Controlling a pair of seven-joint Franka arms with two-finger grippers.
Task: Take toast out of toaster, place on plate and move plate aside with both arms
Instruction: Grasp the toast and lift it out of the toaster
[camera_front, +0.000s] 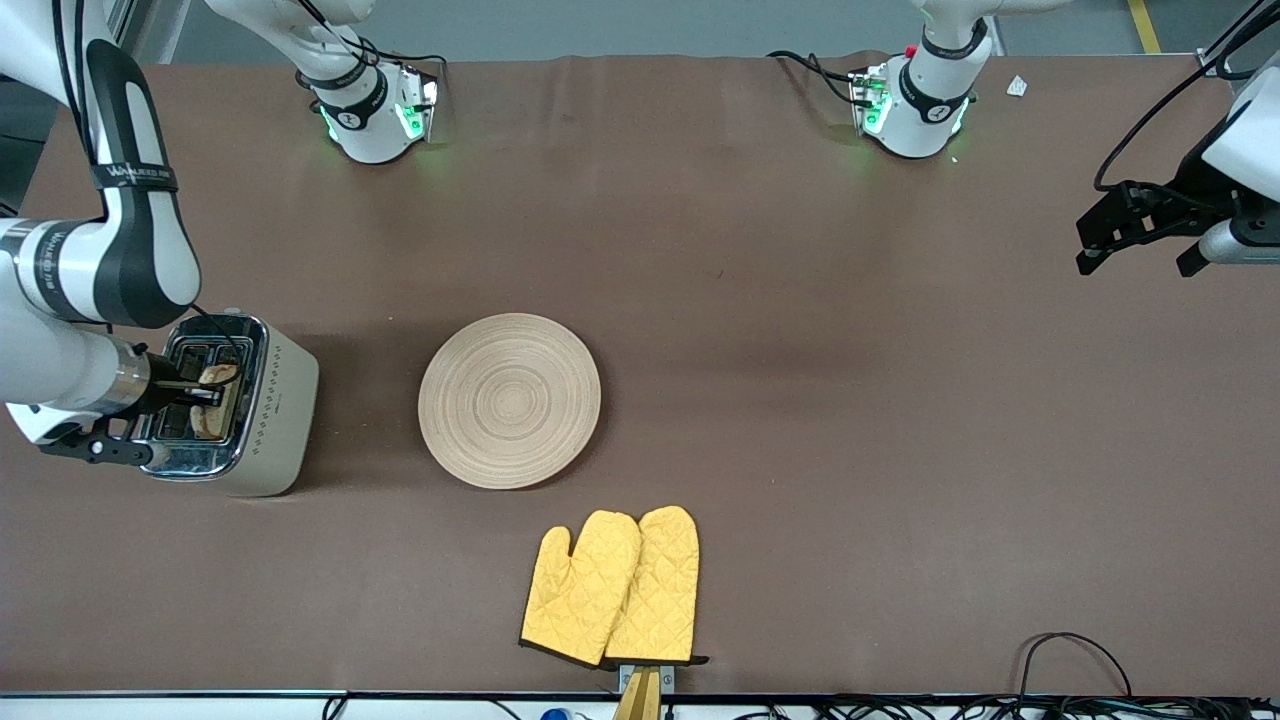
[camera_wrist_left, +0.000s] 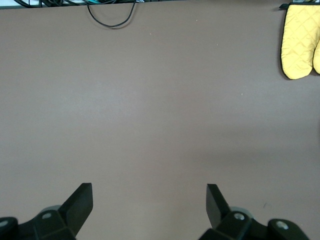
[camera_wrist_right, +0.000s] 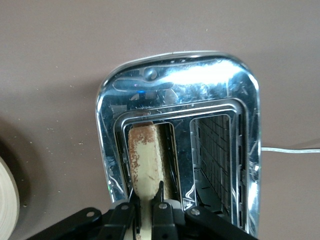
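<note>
Right hand (camera_wrist_right: 145, 207) is over the toaster (camera_front: 262, 405) at the right arm's end of the worktop (camera_front: 850, 420), fingers closed on the toast (camera_wrist_right: 144, 162), which stands edge-up in one slot. Plate (camera_front: 509, 400) lies flat beside the toaster, w/ nothing on it. Yellow oven mitts (camera_front: 613, 587) lie nearer the front camera than the plate, apart from it. Left hand (camera_wrist_left: 149, 202) waits w/ fingers spread wide over bare worktop at the left arm's end.

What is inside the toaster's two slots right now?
One slot of the toaster holds the toast, standing on edge with its top edge showing; its lower part is hidden. The right gripper has its jaws closed on it. The other slot shows only wire grille.
</note>
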